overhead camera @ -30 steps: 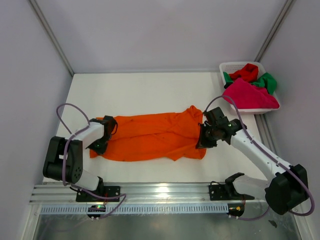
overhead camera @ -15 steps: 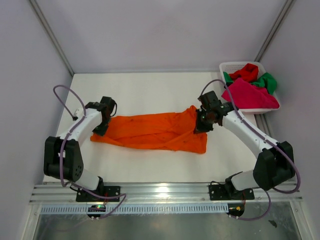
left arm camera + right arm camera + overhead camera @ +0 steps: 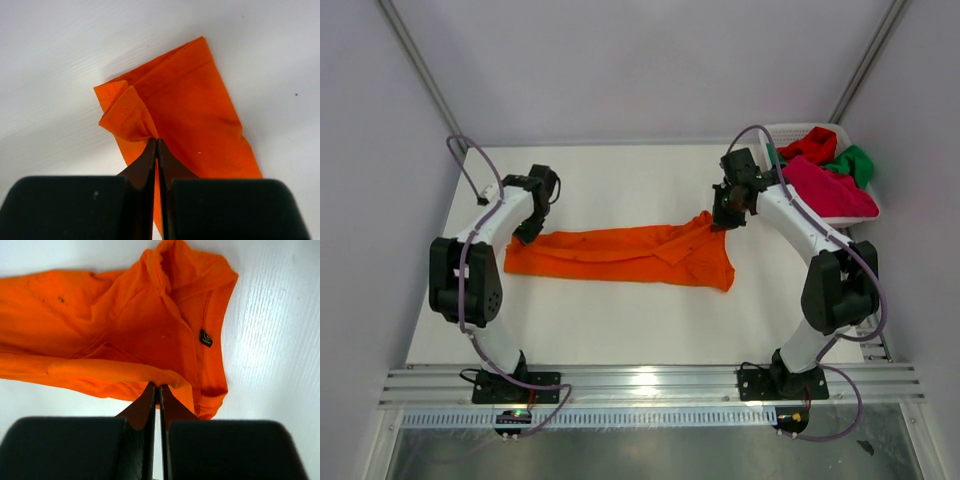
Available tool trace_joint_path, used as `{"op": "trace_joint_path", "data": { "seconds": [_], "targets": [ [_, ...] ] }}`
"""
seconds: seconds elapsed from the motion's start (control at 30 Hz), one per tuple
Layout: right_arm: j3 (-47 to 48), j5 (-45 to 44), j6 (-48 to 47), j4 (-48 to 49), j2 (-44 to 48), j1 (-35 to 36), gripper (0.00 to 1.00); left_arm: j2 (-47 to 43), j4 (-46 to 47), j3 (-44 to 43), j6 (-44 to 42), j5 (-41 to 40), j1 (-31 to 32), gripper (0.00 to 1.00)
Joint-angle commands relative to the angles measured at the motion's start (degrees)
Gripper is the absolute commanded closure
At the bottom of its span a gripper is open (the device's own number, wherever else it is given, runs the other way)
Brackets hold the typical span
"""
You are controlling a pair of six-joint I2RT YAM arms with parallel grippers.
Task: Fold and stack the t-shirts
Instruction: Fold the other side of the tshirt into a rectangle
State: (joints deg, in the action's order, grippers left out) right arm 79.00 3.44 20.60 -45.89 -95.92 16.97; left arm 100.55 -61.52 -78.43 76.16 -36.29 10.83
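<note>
The bright orange t-shirt point(image 3: 620, 256) lies stretched left to right across the white table as a narrow folded band. My left gripper point(image 3: 528, 236) is shut on its left end, pinching a bunched corner point(image 3: 131, 120). My right gripper point(image 3: 718, 221) is shut on a folded edge at its right end point(image 3: 150, 377), near the collar with a small black label point(image 3: 205, 338). The magenta-pink t-shirt point(image 3: 820, 188), the red t-shirt point(image 3: 812, 144) and the green t-shirt point(image 3: 855, 160) are piled in the basket at the back right.
The white lattice basket point(image 3: 772, 133) stands at the far right corner, just behind my right arm. Grey walls enclose the table on three sides. A metal rail point(image 3: 640, 385) runs along the near edge.
Both grippers have carried the near edge of the orange t-shirt away from me, toward the back. The shirt has gone from a folded band to a slightly narrower one.
</note>
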Motion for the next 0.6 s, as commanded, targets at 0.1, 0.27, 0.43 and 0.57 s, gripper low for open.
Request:
{"op": "trace_joint_path", "data": {
  "seconds": [0.1, 0.27, 0.43, 0.57],
  "targets": [
    [7.56, -3.18, -2.40, 0.63, -2.86, -1.59, 0.97, 2.89, -0.54, -6.46, -4.26, -2.12, -1.69, 1.00],
    [10.64, -3.18, -3.28, 0.01, -5.94, -3.08, 0.97, 5.18, -0.71, -9.72, -5.76, -1.68, -2.83, 1.00],
    [13.28, -5.38, -3.81, -0.25, -7.96, -3.87, 0.97, 6.93, 0.34, -11.30, -7.25, -0.01, -3.36, 1.00],
    [15.48, -5.11, -3.81, -1.13, -10.07, -3.96, 0.97, 9.83, 0.35, -12.97, -8.65, 1.66, -3.62, 1.00]
  ]
}}
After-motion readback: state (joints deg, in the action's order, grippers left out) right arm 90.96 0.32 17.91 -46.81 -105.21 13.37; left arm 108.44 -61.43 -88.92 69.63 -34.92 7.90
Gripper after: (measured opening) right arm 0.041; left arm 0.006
